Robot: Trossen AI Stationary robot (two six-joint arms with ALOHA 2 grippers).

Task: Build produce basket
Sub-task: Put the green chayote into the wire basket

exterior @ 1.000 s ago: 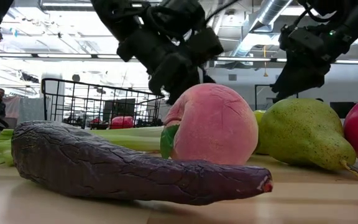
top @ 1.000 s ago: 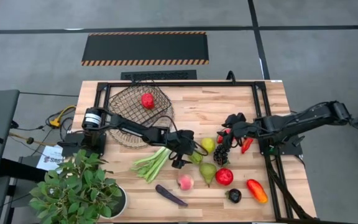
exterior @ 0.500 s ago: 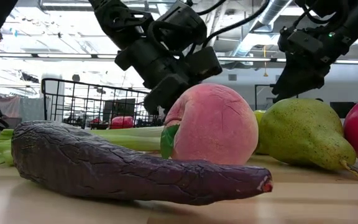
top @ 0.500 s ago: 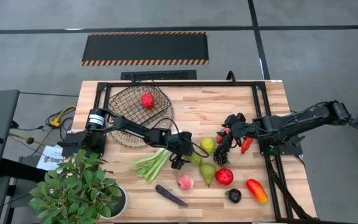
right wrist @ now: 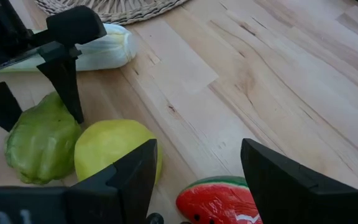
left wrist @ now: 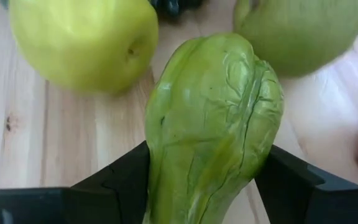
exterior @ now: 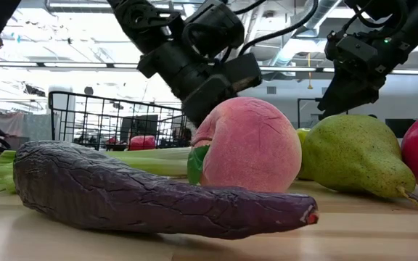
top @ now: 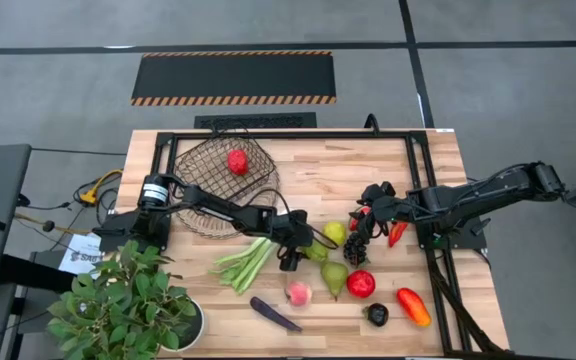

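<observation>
The basket (top: 225, 183) holds one red apple (top: 237, 161); left gripper (top: 303, 253) clasps a wrinkled green squash (left wrist: 213, 124); right gripper (top: 366, 213) hangs open

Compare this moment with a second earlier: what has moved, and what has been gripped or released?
The left hand has edged slightly toward the table's front and drawn its fingers in around the wrinkled green chayote, which now sits between them; whether they press it yet is unclear. The right hand hangs unchanged, open over the watermelon slice. The basket with its red fruit, and the other produce, kept their places.
</observation>
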